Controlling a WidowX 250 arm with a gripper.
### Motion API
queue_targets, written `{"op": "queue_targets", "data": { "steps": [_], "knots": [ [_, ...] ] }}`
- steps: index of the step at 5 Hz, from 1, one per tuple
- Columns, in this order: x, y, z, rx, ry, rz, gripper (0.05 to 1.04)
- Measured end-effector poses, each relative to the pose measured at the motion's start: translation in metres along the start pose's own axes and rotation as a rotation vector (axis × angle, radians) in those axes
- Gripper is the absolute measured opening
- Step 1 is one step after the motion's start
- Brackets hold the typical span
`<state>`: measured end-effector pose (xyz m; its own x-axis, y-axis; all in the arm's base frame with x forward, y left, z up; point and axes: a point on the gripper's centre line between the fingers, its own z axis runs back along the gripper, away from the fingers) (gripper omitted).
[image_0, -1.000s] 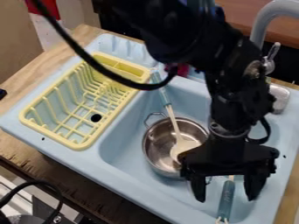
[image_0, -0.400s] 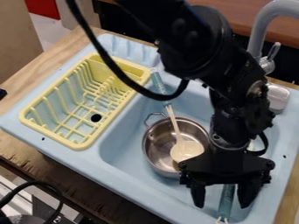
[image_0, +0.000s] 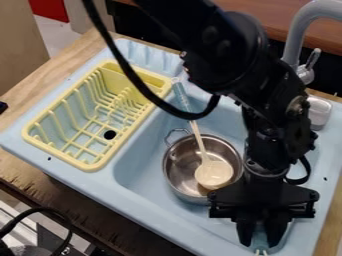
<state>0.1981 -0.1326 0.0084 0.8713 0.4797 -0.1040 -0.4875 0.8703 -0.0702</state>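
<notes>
The black claw (image_0: 260, 242) hangs down low on the right, over the near end of the blue sink (image_0: 153, 167). It is closed on a blue handle (image_0: 261, 245), with one black finger on each side of it. That handle is in the sink, at the end close to us, and it has a little white end that pokes out below the claw. Just beside the claw, up and to the left, is a shiny round pot (image_0: 190, 191) in the sink. The pot has a thin loop (image_0: 175, 132) on its far side. A cream spoon (image_0: 214, 174) has its round part in the pot. Its long stick leans over the pot's edge and goes up to a blue grip (image_0: 181, 96) near the yellow rack (image_0: 93, 164). A black cord (image_0: 143, 89) from the arm hangs in front of the stick and the rack. The rack is on the left side of the sink, with thin yellow bars, and a round black hole (image_0: 109, 135) shows through them. At the back on the right is a big gray tap (image_0: 294, 42), and a small shiny dish (image_0: 319, 111) is near it. The sink is set in a wood table (image_0: 40, 82).
</notes>
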Motion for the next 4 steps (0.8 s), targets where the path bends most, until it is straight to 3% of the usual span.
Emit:
{"op": "queue_targets", "data": {
  "steps": [1,2,3,4],
  "knots": [
    [0.000,0.003,0.000,-0.005,-0.001,-0.019,0.244],
    [0.000,0.005,0.003,-0.023,-0.009,-0.034,0.243],
    [-0.005,0.006,0.008,-0.037,0.008,-0.095,0.243],
    [-0.008,0.007,0.011,-0.051,-0.020,-0.235,0.243]
  ]
}}
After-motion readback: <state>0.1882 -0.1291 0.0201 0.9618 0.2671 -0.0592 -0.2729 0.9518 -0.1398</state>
